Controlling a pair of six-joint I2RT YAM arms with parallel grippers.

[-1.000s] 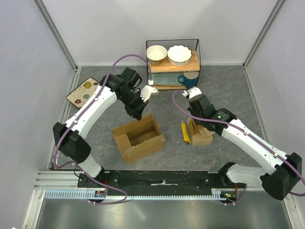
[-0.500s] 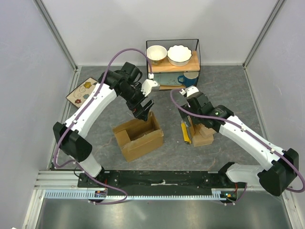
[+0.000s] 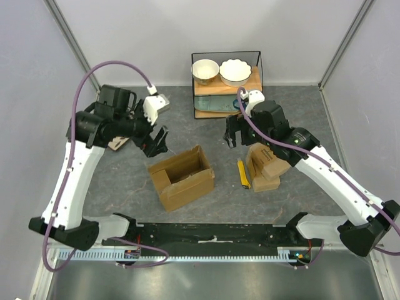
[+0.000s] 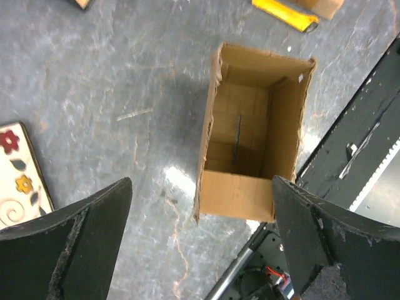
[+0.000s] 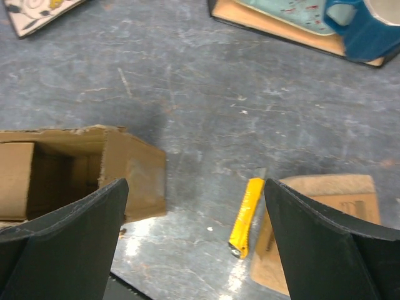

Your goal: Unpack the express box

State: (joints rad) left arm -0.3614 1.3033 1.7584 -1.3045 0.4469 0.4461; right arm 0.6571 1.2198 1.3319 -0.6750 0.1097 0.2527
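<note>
Between the arms, express box (image 3: 181,177) open-topped and seemingly emptied, smaller package (image 3: 265,167) and yellow knife (image 3: 242,174) lying just right of it; left gripper (image 3: 157,141) and right gripper (image 3: 232,136) wide, empty, hanging clear, unpacking probably finished.

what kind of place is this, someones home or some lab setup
Probably a robot lab test cell, not a home: plain grey enclosure walls, a white left arm and white right arm bolted to a black base rail, and staged props like the open brown cardboard box and black wire shelf rack.
</note>
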